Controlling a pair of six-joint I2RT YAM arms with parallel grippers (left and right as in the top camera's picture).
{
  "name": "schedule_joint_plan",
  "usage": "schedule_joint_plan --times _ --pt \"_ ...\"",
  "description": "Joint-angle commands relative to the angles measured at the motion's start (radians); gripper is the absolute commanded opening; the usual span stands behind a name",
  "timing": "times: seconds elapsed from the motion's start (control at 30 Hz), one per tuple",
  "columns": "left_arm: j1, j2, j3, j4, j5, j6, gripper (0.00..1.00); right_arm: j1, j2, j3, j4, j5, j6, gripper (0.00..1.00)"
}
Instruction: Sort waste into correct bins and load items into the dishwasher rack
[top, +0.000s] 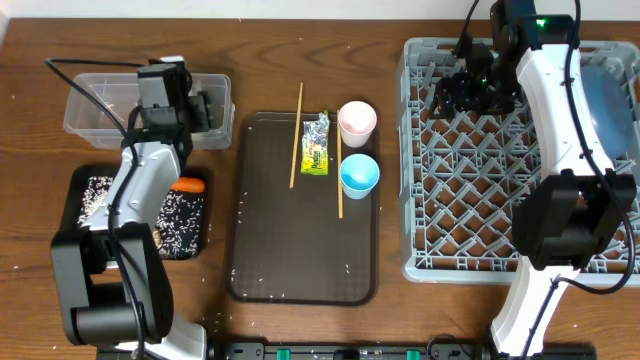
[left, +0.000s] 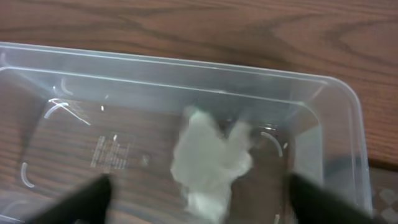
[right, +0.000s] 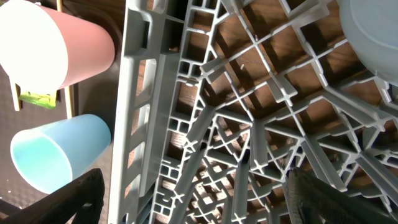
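In the left wrist view my left gripper (left: 199, 191) is open over the clear plastic tub (left: 186, 81). A crumpled white tissue (left: 211, 155) is falling into the tub between the spread fingers. Overhead, that gripper (top: 203, 107) hangs above the tub's right end (top: 95, 100). My right gripper (top: 473, 90) is open and empty above the back left of the grey rack (top: 405, 150), beside a blue bowl (right: 373, 25). On the brown tray stand a pink cup (top: 357, 120) and a light-blue cup (top: 359, 173), with two chopsticks (top: 296, 135) and a yellow wrapper (top: 316, 145).
The black tray (top: 196, 250) at the front left holds rice grains (top: 98, 195) and an orange carrot (top: 188, 185), partly under my left arm. The brown serving tray (top: 300, 250) lies in the middle. Loose grains dot the table. The right arm crosses the rack's right side.
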Motion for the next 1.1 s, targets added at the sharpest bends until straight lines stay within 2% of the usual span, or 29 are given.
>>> schedule_joint_plan --times 0.0,0.1,0.27,0.37,0.73,0.93,1.07 --pt "-0.016 -0.033 0.011 -0.007 0.005 -0.007 0.99 0.01 -0.034 0.006 0.0 -0.001 -0.011 0.87" --pt "-0.043 -0.086 0.011 -0.037 0.039 -0.006 1.0 0.01 -0.034 0.006 -0.001 -0.001 -0.012 0.87" --pt "-0.134 -0.157 0.011 -0.095 0.19 -0.006 1.0 0.01 -0.034 0.006 0.001 -0.001 -0.011 0.88" --pt "-0.206 -0.141 0.01 -0.11 0.194 0.018 0.99 0.011 -0.034 0.006 0.003 -0.001 -0.011 0.88" --pt "-0.41 0.045 0.01 -0.184 0.179 0.249 0.98 0.013 -0.034 0.006 -0.004 -0.001 -0.012 0.88" --pt "-0.446 0.069 0.01 -0.319 0.152 0.288 0.98 0.013 -0.034 0.006 -0.003 -0.001 -0.012 0.88" --pt "-0.446 0.069 0.006 -0.333 0.16 0.287 0.98 0.013 -0.034 0.006 -0.002 -0.001 -0.012 0.88"
